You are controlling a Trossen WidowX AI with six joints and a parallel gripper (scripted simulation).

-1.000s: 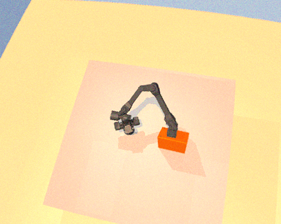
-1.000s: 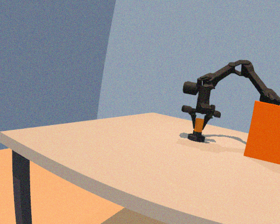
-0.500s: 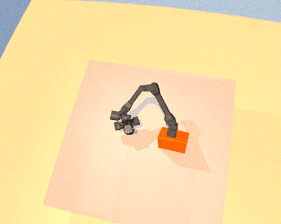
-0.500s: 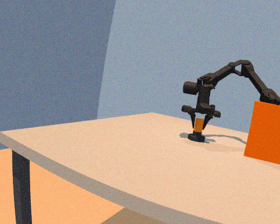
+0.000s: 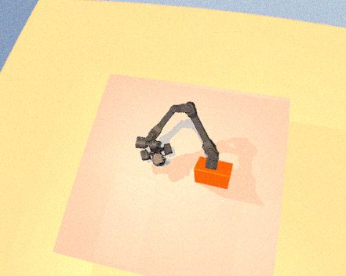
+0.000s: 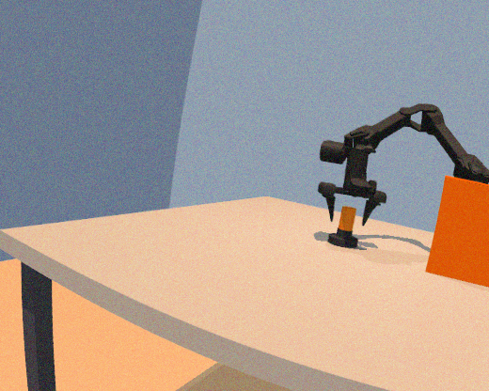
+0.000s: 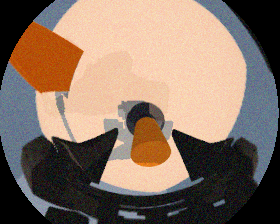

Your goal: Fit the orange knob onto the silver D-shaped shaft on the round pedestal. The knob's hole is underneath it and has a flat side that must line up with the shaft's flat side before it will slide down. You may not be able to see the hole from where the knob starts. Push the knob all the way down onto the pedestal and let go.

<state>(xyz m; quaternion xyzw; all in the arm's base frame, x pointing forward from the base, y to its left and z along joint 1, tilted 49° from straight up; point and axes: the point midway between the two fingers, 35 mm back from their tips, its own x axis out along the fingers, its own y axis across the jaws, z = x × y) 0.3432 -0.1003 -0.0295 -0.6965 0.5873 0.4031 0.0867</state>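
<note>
The orange knob (image 6: 347,218) (image 7: 150,152) stands nearly upright on the dark round pedestal (image 6: 342,241) (image 7: 132,119). Its lower end meets the pedestal's raised dark collar, and no silver shaft shows between them. The hole and the flat sides are hidden inside the knob. My gripper (image 6: 347,223) (image 7: 145,132) is open, pointing down, with one finger on each side of the knob. Clear gaps show between both fingers and the knob, and the fingertips reach down beside its lower half. In the top view the arm hides the knob.
A large orange block (image 5: 211,180) (image 6: 458,226) (image 7: 45,60) stands at the arm's base, on the pale tabletop (image 5: 158,221) (image 6: 188,263) (image 7: 200,50). The arm arches from the block over to the pedestal. Shadows lie around the pedestal and block.
</note>
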